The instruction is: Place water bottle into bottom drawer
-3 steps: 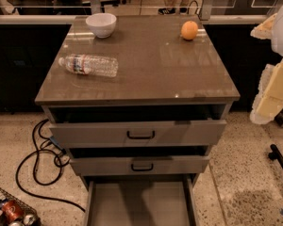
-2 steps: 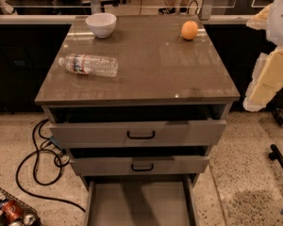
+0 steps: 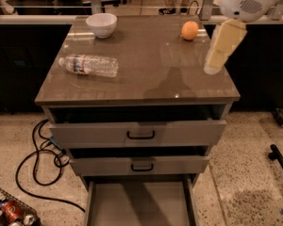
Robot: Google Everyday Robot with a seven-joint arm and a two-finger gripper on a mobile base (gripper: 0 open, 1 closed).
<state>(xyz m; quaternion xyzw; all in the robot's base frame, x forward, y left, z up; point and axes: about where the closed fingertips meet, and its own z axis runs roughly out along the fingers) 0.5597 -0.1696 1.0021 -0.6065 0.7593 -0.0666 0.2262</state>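
Observation:
The water bottle (image 3: 88,65) lies on its side on the left part of the grey cabinet's top (image 3: 151,79), cap pointing left. The bottom drawer (image 3: 139,204) is pulled out far, and its flat grey floor is bare. My gripper (image 3: 211,66) hangs from the white arm at the upper right, over the right side of the cabinet top. It is well to the right of the bottle and holds nothing that I can see.
A white bowl (image 3: 101,25) and an orange (image 3: 189,30) sit at the back of the top. The top drawer (image 3: 137,133) and middle drawer (image 3: 139,165) stand slightly open. A black cable (image 3: 37,159) and a wire basket with cans (image 3: 9,213) lie on the floor at left.
My arm has moved left, from beside the cabinet's right edge to over the right side of its top. The bottle and drawers have not moved.

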